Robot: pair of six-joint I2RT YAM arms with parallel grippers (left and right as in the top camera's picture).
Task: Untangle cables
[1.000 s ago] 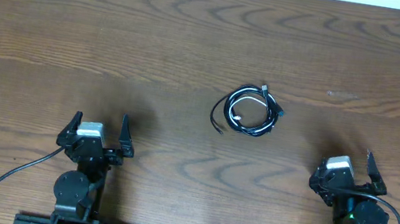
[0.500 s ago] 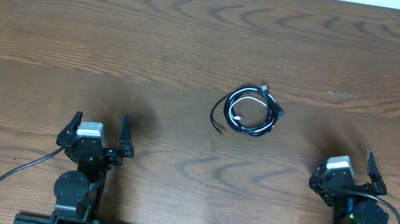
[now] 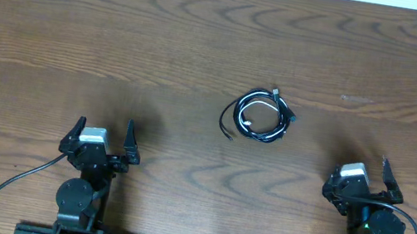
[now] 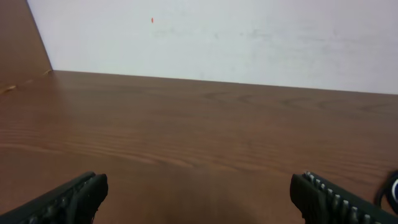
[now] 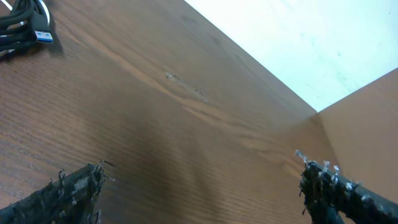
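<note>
Nothing moved | cables [image 3: 259, 115] coiled, black around white | both jaws spread wide, empty

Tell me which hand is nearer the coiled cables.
Right. The right hand sits nearer the robot's base than the cables, off to their right. The left hand is farther away, off to their left. Both are open and touch nothing.

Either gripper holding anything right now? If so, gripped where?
Nothing is held. The left gripper and right gripper are both open and empty, near their bases. The cables lie coiled together mid-table, untouched.
</note>
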